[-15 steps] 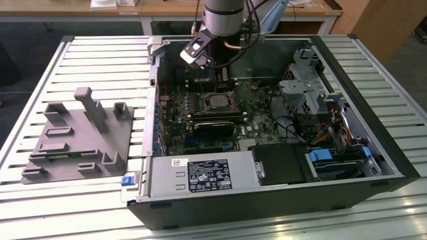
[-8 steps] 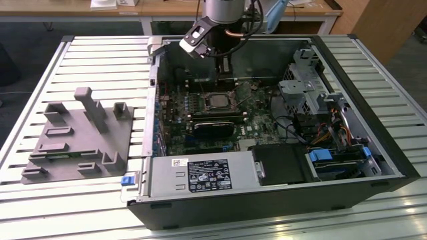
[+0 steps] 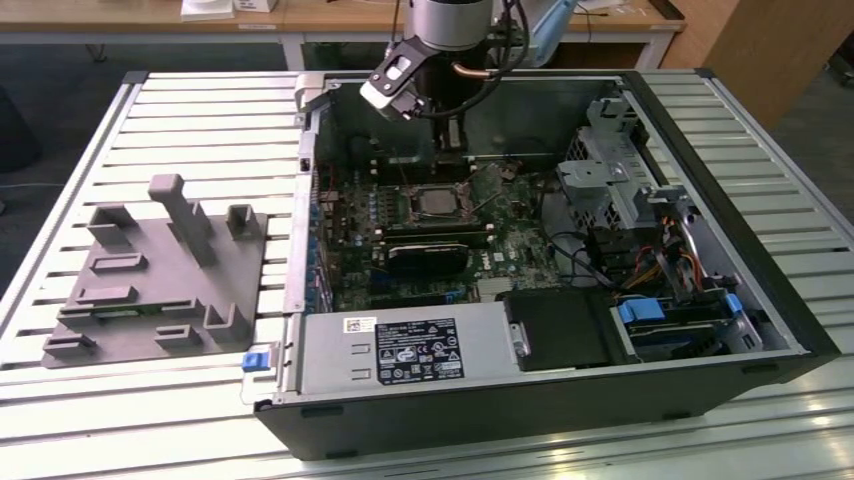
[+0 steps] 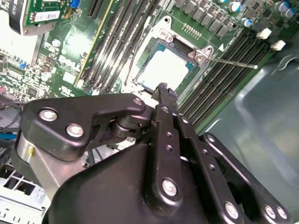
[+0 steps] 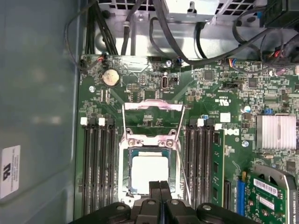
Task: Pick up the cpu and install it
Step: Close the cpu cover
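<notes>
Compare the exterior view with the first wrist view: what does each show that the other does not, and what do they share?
Exterior view, not first wrist view: the grey plastic tray with upright blocks on the pale slatted metal table. First wrist view, not exterior: the round silver coin battery. Both: the small shiny silver-grey square cpu lying in its socket on the green motherboard, with the black gripper, shut and empty, near it.

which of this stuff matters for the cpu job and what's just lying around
Job: cpu, lying in the socket; gripper, near the cpu.
Lying about: grey tray; power supply; silver heatsink; coin battery.
</notes>
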`<act>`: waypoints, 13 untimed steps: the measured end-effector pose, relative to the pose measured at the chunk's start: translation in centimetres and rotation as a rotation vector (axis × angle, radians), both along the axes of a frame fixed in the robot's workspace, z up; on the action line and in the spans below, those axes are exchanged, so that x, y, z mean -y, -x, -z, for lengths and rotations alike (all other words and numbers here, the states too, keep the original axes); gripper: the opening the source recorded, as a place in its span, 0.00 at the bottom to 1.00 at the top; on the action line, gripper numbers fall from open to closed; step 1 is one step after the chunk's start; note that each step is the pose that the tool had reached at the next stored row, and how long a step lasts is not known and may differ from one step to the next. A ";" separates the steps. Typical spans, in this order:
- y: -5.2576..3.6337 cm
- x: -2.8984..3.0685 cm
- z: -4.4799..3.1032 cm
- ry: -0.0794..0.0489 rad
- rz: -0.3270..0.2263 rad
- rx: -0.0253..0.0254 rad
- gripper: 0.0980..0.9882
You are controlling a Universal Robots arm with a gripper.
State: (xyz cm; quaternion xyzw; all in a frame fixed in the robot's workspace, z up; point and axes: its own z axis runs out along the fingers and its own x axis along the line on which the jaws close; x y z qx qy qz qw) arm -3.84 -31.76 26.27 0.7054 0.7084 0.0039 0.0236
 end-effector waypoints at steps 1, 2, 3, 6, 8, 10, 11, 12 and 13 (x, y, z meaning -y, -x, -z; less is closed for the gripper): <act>-0.18 0.00 0.00 0.000 0.000 0.0000 0.01; -0.45 0.00 0.00 0.000 0.000 0.0000 0.01; -0.75 0.01 0.00 0.000 0.000 0.0000 0.01; -1.65 0.00 0.02 0.000 0.000 -0.0001 0.01; -2.15 -0.02 0.03 -0.001 0.000 -0.0004 0.01; -2.69 -0.10 0.07 -0.002 0.000 -0.0007 0.01; -2.96 -0.18 0.09 -0.002 0.000 -0.0013 0.01; -3.21 -0.27 0.13 -0.002 0.000 -0.0017 0.01; -3.44 -0.37 0.16 -0.001 0.000 -0.0022 0.01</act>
